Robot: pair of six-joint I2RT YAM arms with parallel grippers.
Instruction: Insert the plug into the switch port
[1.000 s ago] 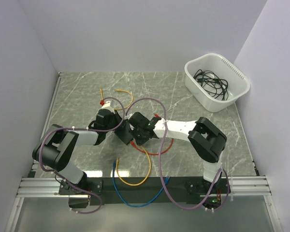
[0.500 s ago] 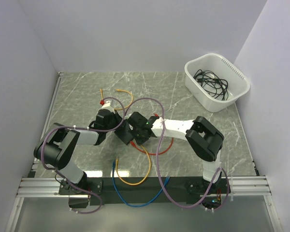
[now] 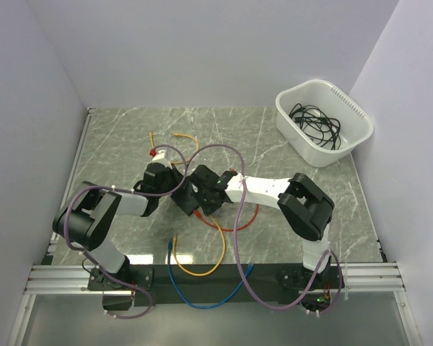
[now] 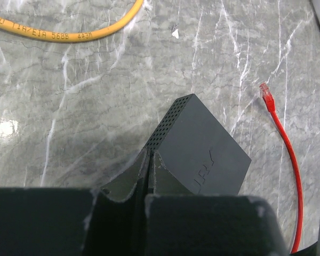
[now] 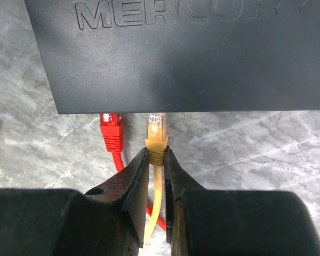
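The switch (image 5: 181, 53) is a flat matte-black box with "MERCURY" embossed on top; it also shows in the left wrist view (image 4: 202, 149). My right gripper (image 5: 156, 156) is shut on a yellow plug (image 5: 156, 133), whose clear tip touches the switch's near edge. A red plug (image 5: 111, 130) sits next to it at the same edge. My left gripper (image 4: 149, 160) has its jaws together against the switch's vented corner. In the top view both grippers, left (image 3: 175, 189) and right (image 3: 202, 193), meet at mid-table and hide most of the switch.
A white tub (image 3: 323, 122) of black cables stands at the back right. Loose cables lie on the marble table: yellow (image 3: 187, 140) at the back, red (image 3: 234, 223), yellow (image 3: 195, 268) and blue (image 3: 202, 292) near the front. A red plug (image 4: 264, 90) lies right of the switch.
My right arm has shifted slightly left at the elbow, still holding the yellow plug. The left arm has shifted slightly right at the elbow.
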